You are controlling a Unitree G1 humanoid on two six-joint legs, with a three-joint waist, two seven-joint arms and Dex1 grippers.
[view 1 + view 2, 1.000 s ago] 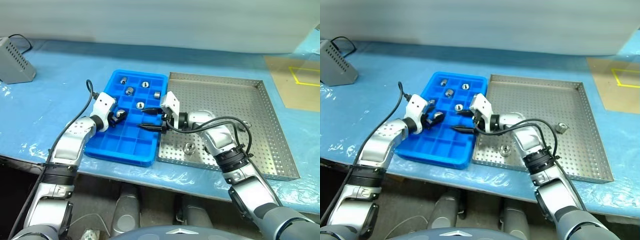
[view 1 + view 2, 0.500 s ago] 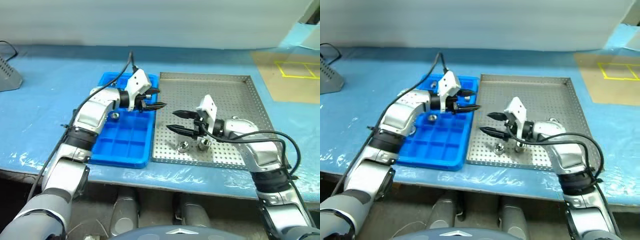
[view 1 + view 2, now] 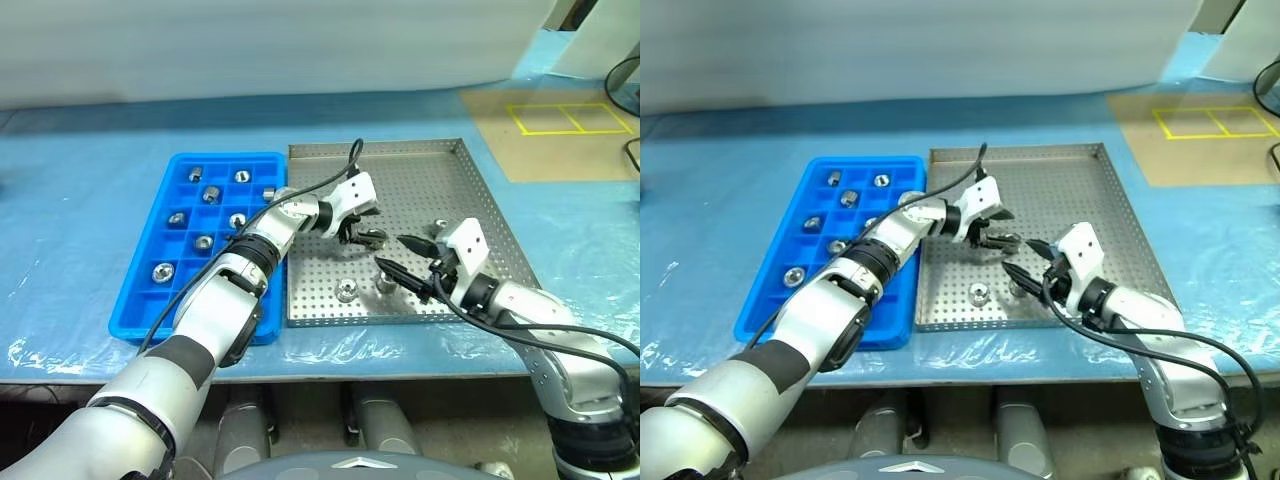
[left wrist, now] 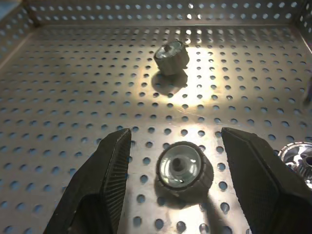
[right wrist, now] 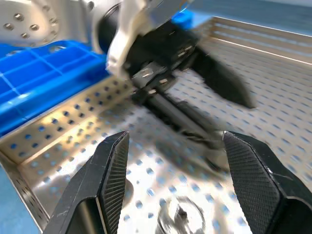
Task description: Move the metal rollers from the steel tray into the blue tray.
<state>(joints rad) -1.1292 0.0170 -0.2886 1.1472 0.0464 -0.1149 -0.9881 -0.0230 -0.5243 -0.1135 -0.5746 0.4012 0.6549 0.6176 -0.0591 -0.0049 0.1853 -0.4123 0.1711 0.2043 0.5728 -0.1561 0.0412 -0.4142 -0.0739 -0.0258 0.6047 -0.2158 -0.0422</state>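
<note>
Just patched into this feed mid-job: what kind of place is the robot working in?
Likely a factory or workshop sorting bench: a perforated steel tray holding loose metal rollers, a blue tray with compartments, a blue protective sheet over the table, and yellow table markings.

Silver arms, black cables, black ribbed claws (image 4: 173,161).

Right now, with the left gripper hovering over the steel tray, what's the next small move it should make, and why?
Probably lower the left gripper a little and close. Its fingers stand open on either side of a metal roller that rests on the steel tray, apart from both fingers. The right gripper is close by with its fingers open, so keep the move short.
</note>
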